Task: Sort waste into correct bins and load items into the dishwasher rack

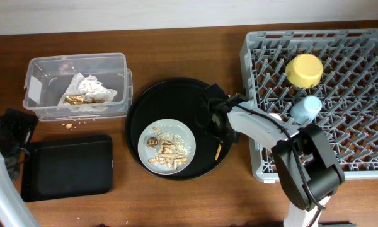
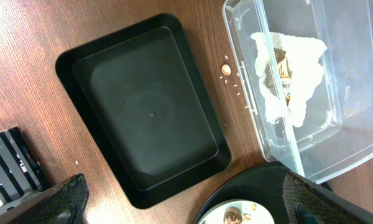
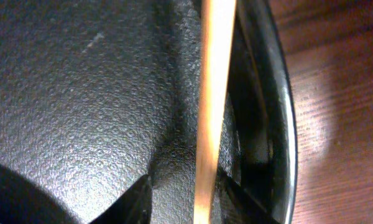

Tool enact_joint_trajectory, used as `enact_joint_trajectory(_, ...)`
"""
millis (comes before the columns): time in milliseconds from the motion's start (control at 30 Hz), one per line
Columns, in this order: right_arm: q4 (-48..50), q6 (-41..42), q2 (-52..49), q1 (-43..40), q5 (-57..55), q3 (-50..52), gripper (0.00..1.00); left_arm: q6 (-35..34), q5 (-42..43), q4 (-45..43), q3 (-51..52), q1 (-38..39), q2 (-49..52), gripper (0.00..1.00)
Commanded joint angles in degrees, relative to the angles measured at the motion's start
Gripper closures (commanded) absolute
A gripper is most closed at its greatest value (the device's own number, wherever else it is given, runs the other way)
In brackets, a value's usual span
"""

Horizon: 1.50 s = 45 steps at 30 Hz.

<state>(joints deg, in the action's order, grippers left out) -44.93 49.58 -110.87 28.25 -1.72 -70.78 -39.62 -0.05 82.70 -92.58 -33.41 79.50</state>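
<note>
A pale grey-blue plate (image 1: 176,129) with rice and brown food scraps (image 1: 166,154) sits on the large round black tray (image 1: 151,101). A wooden chopstick (image 1: 218,151) lies at that tray's right rim. My right gripper (image 1: 215,123) is low over it. In the right wrist view the chopstick (image 3: 211,93) runs between the open fingers (image 3: 189,190), nearer the right one. The napkin with wrapper bits (image 1: 85,91) lies in the clear tub (image 1: 41,66). The shallow black tray (image 1: 66,167) is bare. My left gripper (image 2: 186,205) is open, high above it. The yellow bowl (image 1: 304,69) and light-blue cup (image 1: 309,107) stand in the rack (image 1: 365,50). The pink cup is out of view.
A few crumbs (image 1: 69,126) lie on the wooden table between the tub and the shallow tray; they also show in the left wrist view (image 2: 225,68). The right arm reaches across the rack's left wall. The rack's back wall is close to the table's back edge.
</note>
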Motion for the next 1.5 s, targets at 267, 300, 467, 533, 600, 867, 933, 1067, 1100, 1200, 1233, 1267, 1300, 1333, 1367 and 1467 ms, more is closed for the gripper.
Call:
enact_joint_trajectory(267, -16.09, -15.78, 0.37, -7.89, 1.95, -18.93, 0.96, 0.87, -0.39, -0.07, -0.37, -0.26, 0.02, 0.01)
enact_joint_trajectory(300, -18.75, -20.04, 0.37, -9.20, 3.26, -23.17, 0.96, 0.87, -0.39, -0.09, -0.37, -0.26, 0.02, 0.01)
enact_joint_trajectory(467, -27.82, -38.42, 0.37, -18.32, 4.96, -46.66, 0.96, 0.87, -0.39, -0.09, -0.37, -0.26, 0.02, 0.01)
enact_joint_trajectory(533, -27.67, -43.78, 0.37, -21.44, 4.96, -50.99, 0.96, 0.87, -0.39, -0.09, -0.37, -0.26, 0.02, 0.01)
enact_joint_trajectory(600, -26.21, -46.75, 0.37, -24.44, 4.94, -52.74, 0.96, 0.87, -0.39, -0.09, -0.37, -0.26, 0.02, 0.01)
enact_joint_trajectory(867, -20.48, -49.37, -5.46, -26.91, 4.96, -48.92, 0.96, 0.87, -0.39, -0.09, -0.37, -0.26, 0.02, 0.01)
enact_joint_trajectory(933, -19.02, -48.83, -7.56, -26.45, 4.96, -47.56, 0.96, 0.87, -0.39, -0.09, -0.37, -0.26, 0.02, 0.01)
enact_joint_trajectory(1067, -19.21, -47.43, -12.44, -26.34, 7.56, -47.12, 0.96, 0.87, -0.39, -0.07, -0.37, -0.26, 0.02, 0.01)
enact_joint_trajectory(1100, -19.39, -47.45, -13.07, -26.32, 7.50, -47.10, 0.96, 0.87, -0.39, -0.09, -0.37, -0.26, 0.02, 0.01)
enact_joint_trajectory(1200, -20.00, -47.43, -14.16, -26.29, 7.52, -47.10, 0.78, 0.87, -0.39, -0.09, -0.37, -0.26, 0.02, 0.01)
enact_joint_trajectory(1233, -20.24, -47.43, -14.29, -26.27, 7.52, -47.10, 0.69, 0.87, -0.39, -0.09, -0.37, -0.26, 0.02, 0.01)
enact_joint_trajectory(1267, -20.68, -47.41, -14.29, -26.27, 7.52, -47.10, 0.62, 0.87, -0.39, -0.09, -0.37, -0.26, 0.02, 0.01)
enact_joint_trajectory(1300, -21.09, -47.39, -14.27, -26.27, 7.56, -47.12, 0.48, 0.87, -0.39, -0.09, -0.37, -0.26, 0.02, 0.01)
enact_joint_trajectory(1333, -22.08, -47.17, -13.99, -26.27, 7.58, -47.12, 0.21, 0.87, -0.39, -0.09, -0.37, -0.26, 0.02, 0.01)
enact_joint_trajectory(1367, -22.67, -47.19, -13.88, -26.27, 7.54, -47.15, 0.12, 0.87, -0.39, -0.09, -0.37, -0.26, 0.02, 0.01)
enact_joint_trajectory(1467, -25.77, -46.36, -12.72, -26.27, 7.54, -47.30, 0.05, 0.87, -0.39, -0.09, -0.37, -0.26, 0.02, 0.01)
